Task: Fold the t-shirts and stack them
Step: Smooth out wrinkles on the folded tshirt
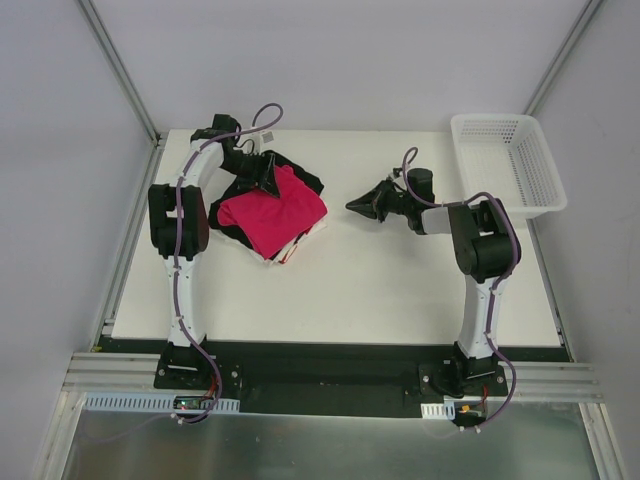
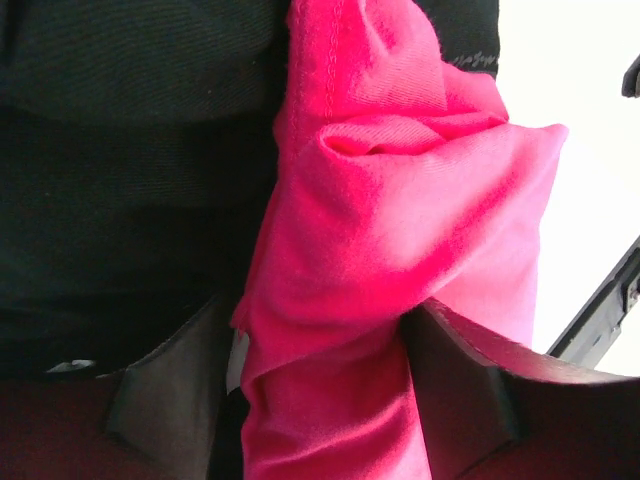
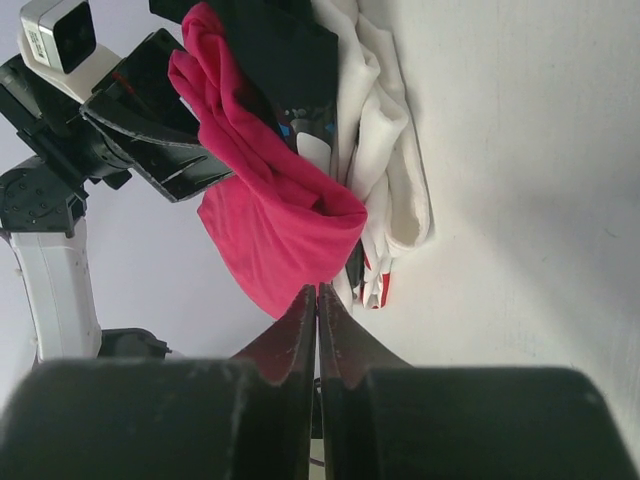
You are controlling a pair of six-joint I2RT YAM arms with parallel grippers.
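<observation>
A crimson-pink t-shirt (image 1: 275, 215) lies folded on top of a pile, over a black t-shirt (image 1: 305, 181) and tees with white and red edges (image 1: 291, 251). My left gripper (image 1: 268, 176) is open around the pink shirt's far edge and is closing. In the left wrist view the pink cloth (image 2: 400, 230) bunches between the fingers (image 2: 470, 385), with black cloth (image 2: 120, 170) behind. My right gripper (image 1: 357, 206) is shut and empty, above the table just right of the pile. Its view shows the pink shirt (image 3: 270, 235), white folds (image 3: 390, 180) and its shut jaws (image 3: 318, 300).
A white lattice basket (image 1: 520, 125) stands at the table's far right corner. The white table (image 1: 380, 290) is bordered by grey walls. The left arm's camera and wrist (image 3: 60, 50) show in the right wrist view, above the pile.
</observation>
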